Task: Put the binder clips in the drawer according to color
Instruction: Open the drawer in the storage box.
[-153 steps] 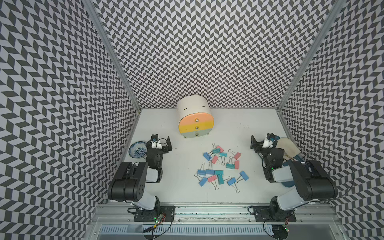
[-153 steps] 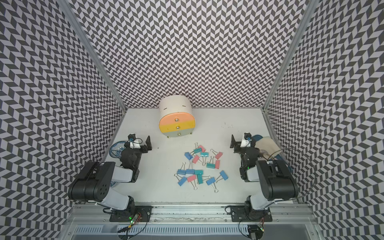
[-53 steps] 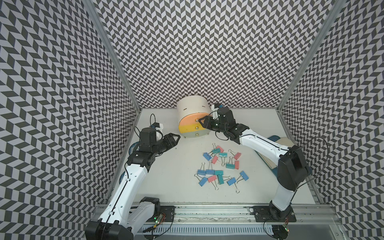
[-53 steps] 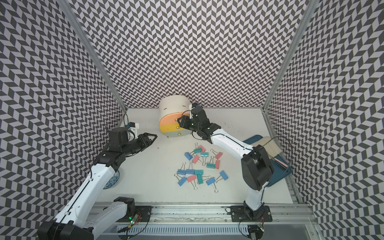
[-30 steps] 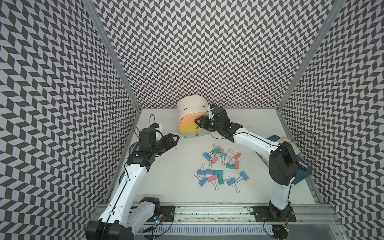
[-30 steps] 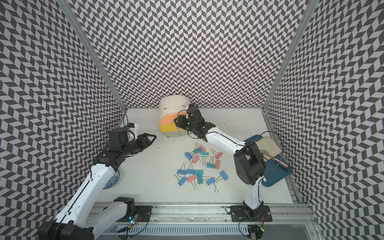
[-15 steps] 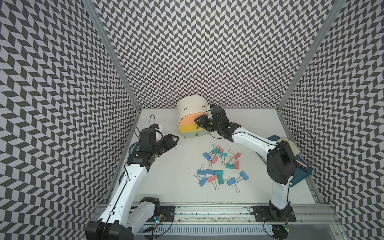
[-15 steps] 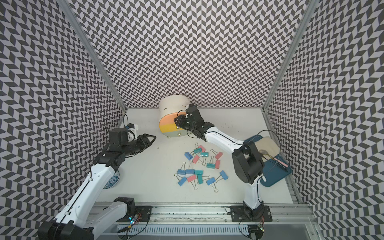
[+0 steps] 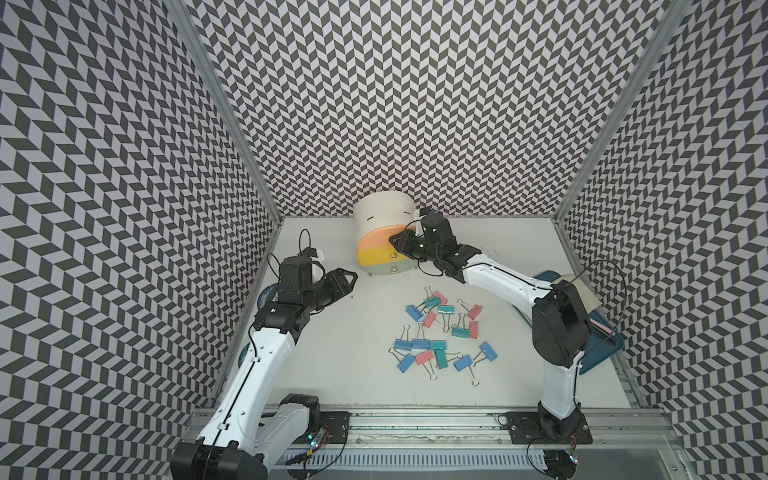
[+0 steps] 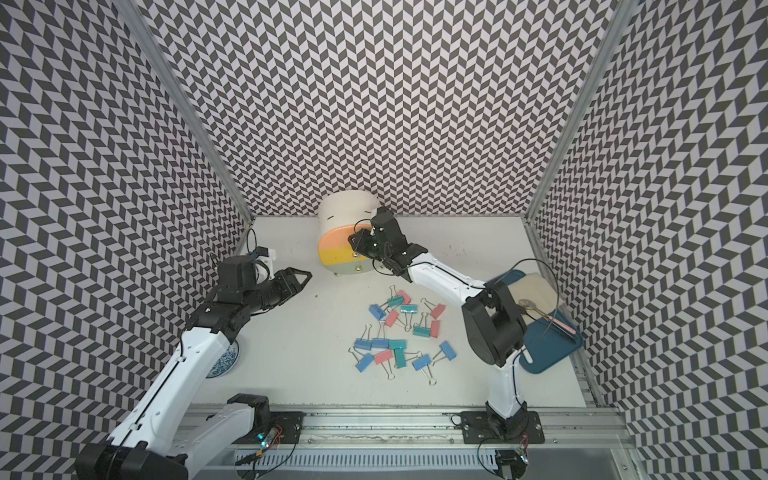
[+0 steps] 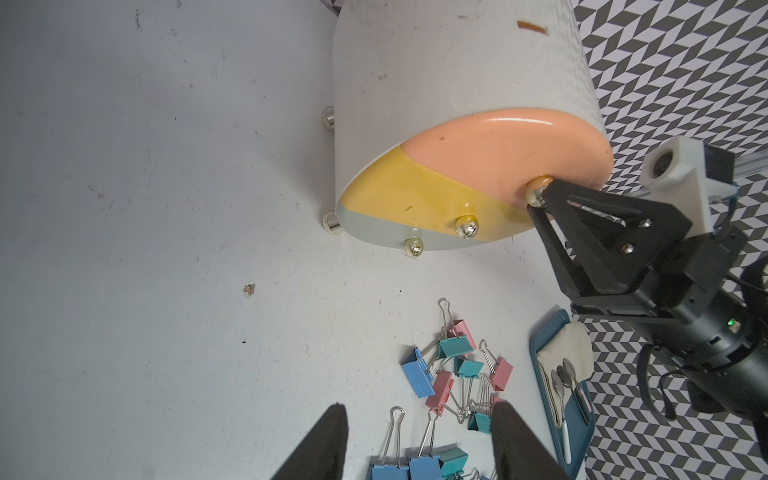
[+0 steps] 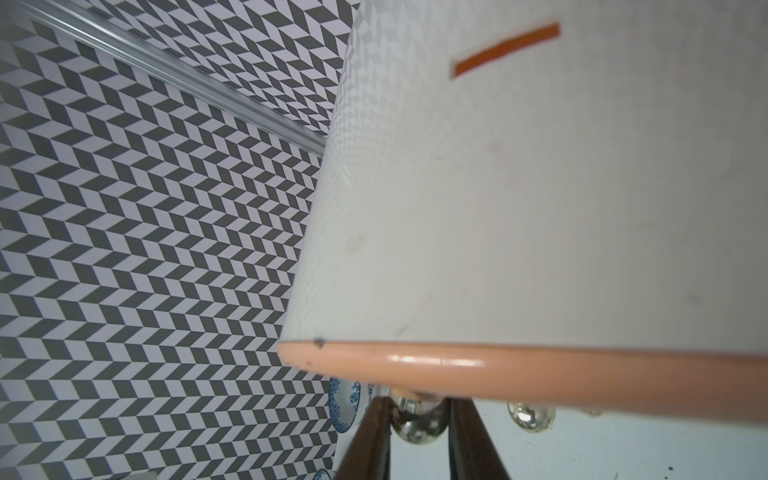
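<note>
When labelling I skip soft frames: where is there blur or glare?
Right wrist view: cabinet soft, glare streak on the peach drawer front. Left wrist view: sharp, glints on the knobs. In both top views: evenly lit, binder clips crisp.

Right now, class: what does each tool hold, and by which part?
The right tool pinches the peach drawer by its knob, one finger on each side. The left tool holds nothing.

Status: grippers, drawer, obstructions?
Left gripper open, empty. Right gripper around peach top drawer's metal knob, grip unconfirmed. White cabinet's three drawers shut; pink, blue, teal binder clips loose on white table. Nothing blocking.
</note>
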Tool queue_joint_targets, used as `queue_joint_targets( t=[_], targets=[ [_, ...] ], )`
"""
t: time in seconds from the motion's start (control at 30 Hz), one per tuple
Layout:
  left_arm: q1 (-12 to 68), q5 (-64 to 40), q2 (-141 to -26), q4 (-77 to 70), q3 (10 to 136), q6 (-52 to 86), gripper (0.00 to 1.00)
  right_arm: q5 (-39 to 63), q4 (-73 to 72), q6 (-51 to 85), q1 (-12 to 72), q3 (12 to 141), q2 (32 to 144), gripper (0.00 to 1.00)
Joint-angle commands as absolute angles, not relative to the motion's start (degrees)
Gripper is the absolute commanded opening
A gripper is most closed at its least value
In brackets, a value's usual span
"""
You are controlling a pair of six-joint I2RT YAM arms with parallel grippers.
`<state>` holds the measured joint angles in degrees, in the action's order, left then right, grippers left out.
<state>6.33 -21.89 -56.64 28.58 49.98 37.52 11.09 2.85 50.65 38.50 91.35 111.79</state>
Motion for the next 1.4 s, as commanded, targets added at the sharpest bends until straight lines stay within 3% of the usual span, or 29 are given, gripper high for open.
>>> queue_joint_targets(
  t=[0.0, 1.13, 1.27, 1.37],
  targets=[
    [6.0, -20.9, -56.3, 29.3, 52.4, 36.5, 0.59, 10.9, -0.5, 50.2, 39.3, 91.8, 111.4, 0.19],
    [5.7, -19.4, -54.6, 29.7, 53.1, 37.6, 0.59, 12.2, -2.6, 51.2, 42.6, 72.4, 95.9, 0.17],
    [5.7, -19.3, -54.3, 29.7, 53.0, 37.7, 0.59, 12.2, -3.0, 51.2, 42.7, 72.1, 95.7, 0.19],
    [5.6, -19.4, -54.3, 29.7, 53.0, 37.7, 0.59, 12.0, -3.2, 50.9, 42.8, 72.2, 95.6, 0.28]
  ],
)
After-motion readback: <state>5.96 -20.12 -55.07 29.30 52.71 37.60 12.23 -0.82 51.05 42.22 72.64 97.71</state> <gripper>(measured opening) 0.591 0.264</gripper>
